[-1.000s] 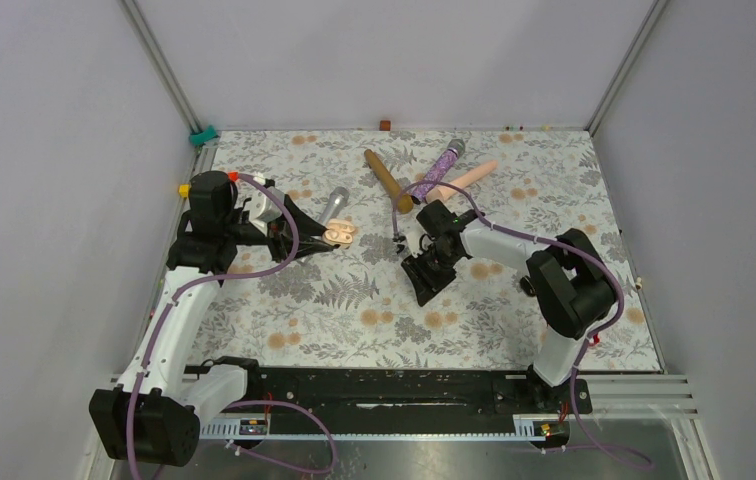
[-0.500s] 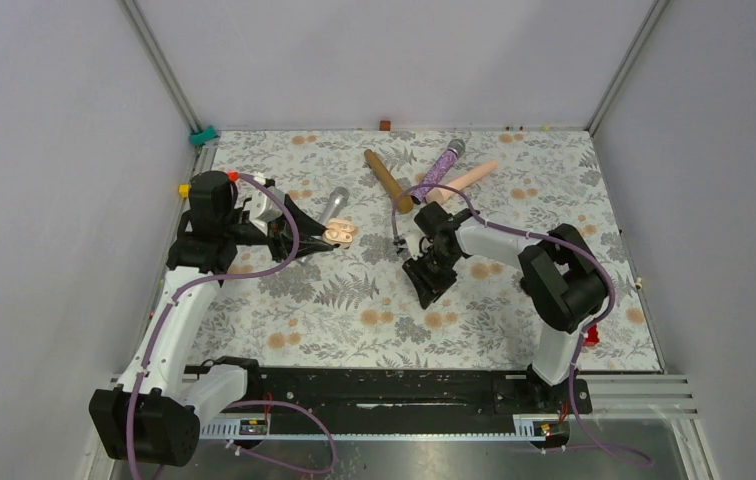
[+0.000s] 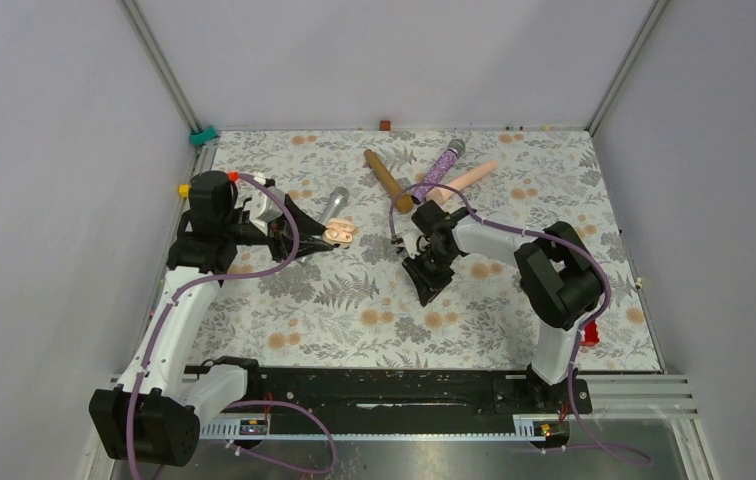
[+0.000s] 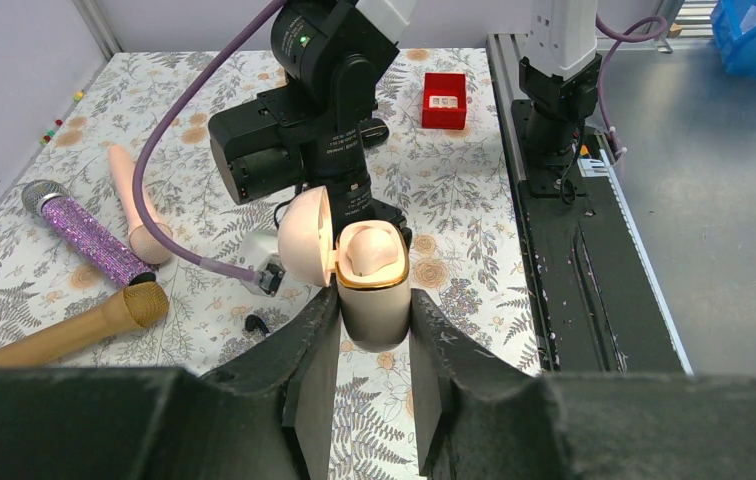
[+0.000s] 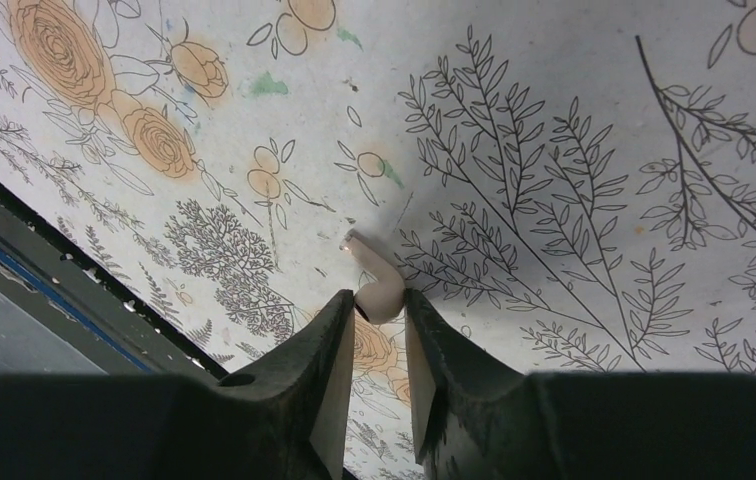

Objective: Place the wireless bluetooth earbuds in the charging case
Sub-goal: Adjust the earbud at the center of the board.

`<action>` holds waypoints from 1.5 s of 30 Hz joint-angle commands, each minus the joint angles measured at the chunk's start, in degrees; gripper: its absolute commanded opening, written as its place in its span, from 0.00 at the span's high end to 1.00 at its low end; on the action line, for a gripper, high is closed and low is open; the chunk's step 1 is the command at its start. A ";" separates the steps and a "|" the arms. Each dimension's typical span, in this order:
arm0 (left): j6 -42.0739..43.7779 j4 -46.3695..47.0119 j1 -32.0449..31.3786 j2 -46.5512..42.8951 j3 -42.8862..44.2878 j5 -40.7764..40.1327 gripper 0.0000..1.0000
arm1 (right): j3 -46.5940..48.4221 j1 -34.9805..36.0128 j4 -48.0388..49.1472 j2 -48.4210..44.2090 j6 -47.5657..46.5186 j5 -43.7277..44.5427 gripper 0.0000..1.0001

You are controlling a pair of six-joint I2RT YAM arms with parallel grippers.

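My left gripper (image 4: 374,312) is shut on the pale pink charging case (image 4: 374,290), held upright with its lid open to the back; it also shows in the top view (image 3: 341,233). I cannot tell whether its pale inside holds anything. My right gripper (image 5: 379,300) is shut on a pale pink earbud (image 5: 374,283) with a curved stem, just above the floral cloth. In the top view the right gripper (image 3: 424,282) is to the right of the case. A tiny black piece (image 4: 254,323) lies on the cloth right of the case.
Stick microphones lie at the back: brown (image 3: 387,180), purple glitter (image 3: 437,170), pink (image 3: 466,179), and a silver one (image 3: 332,205) by the case. A red box (image 4: 444,98) sits near the right arm's base. The black rail (image 3: 384,385) runs along the near edge.
The right arm's elbow has swung slightly left and its gripper has shifted a little. The left arm and the case have not moved.
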 commanded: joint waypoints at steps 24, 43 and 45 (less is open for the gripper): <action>1.24 1.94 -1.45 -0.49 -0.07 -0.75 1.00 | 9.61 5.44 -9.17 -4.91 -40.55 9.77 0.74; 1.77 2.02 -1.45 -1.69 -0.60 -0.76 1.00 | 15.15 17.65 -8.95 5.57 -42.21 7.75 0.61; 1.85 1.98 -1.45 -1.72 -0.64 -0.89 1.00 | 15.51 17.65 -9.00 5.64 -40.94 8.11 0.58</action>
